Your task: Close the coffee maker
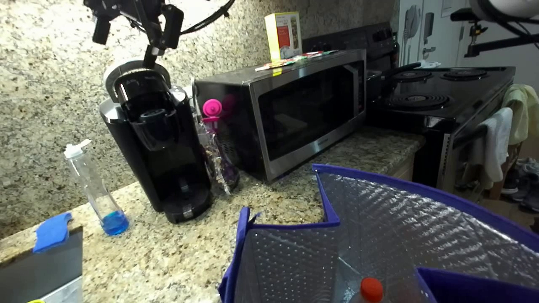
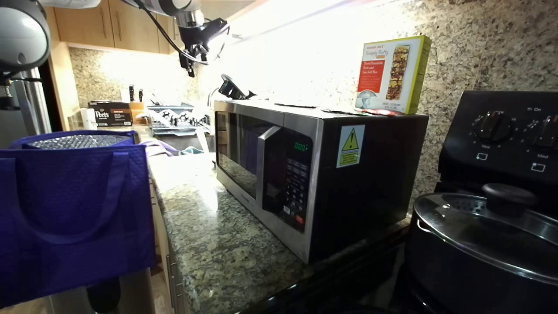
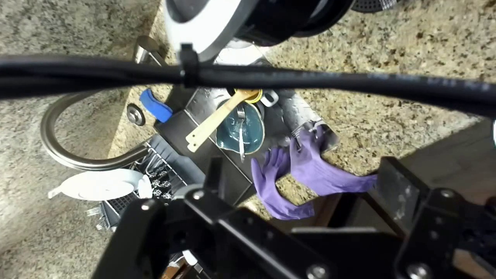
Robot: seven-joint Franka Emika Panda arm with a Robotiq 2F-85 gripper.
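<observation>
Black and glossy, the coffee maker [image 1: 158, 168] is standing on the granite bench [image 1: 156, 256] between the clear bottle [image 1: 96, 191] and the microwave [image 1: 311, 109], its top tilting upward. Above it, the tool [image 3: 306, 183] is hanging with its two fingers spread well apart; whether a fingertip is touching the raised top cannot be determined.

A kitchen: stove [image 1: 459, 93], microwave [image 1: 290, 115], faucet [image 3: 48, 131] and cabinets [image 2: 95, 26].
</observation>
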